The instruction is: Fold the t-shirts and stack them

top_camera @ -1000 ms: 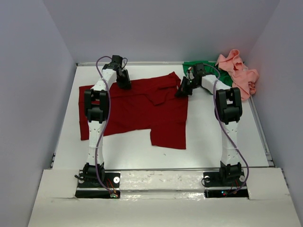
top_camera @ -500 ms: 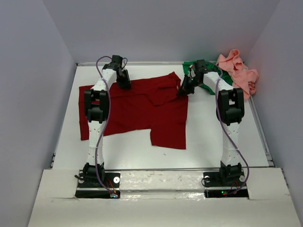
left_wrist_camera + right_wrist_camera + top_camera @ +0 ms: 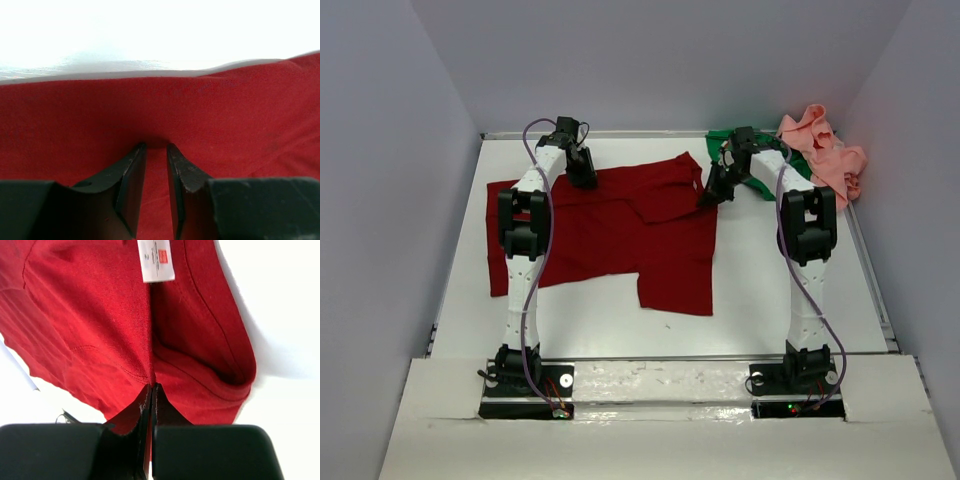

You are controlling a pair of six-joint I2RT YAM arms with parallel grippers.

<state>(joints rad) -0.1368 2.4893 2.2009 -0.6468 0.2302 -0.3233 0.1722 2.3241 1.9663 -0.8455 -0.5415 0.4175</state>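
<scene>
The dark red t-shirt lies spread across the middle of the table. My left gripper is at its far edge, and its jaws stand narrowly apart with red cloth pinched between them. My right gripper is at the shirt's far right part, shut on a fold of the red cloth near the white neck label. The bright green t-shirt lies bunched behind the right arm. The salmon pink t-shirt is heaped in the far right corner.
Grey walls close in the white table on the left, far and right sides. A raised rim runs along the right edge. The arm bases stand at the near edge.
My right gripper has shifted slightly right and towards the far side, drawing the red cloth with it. The left gripper has not moved.
</scene>
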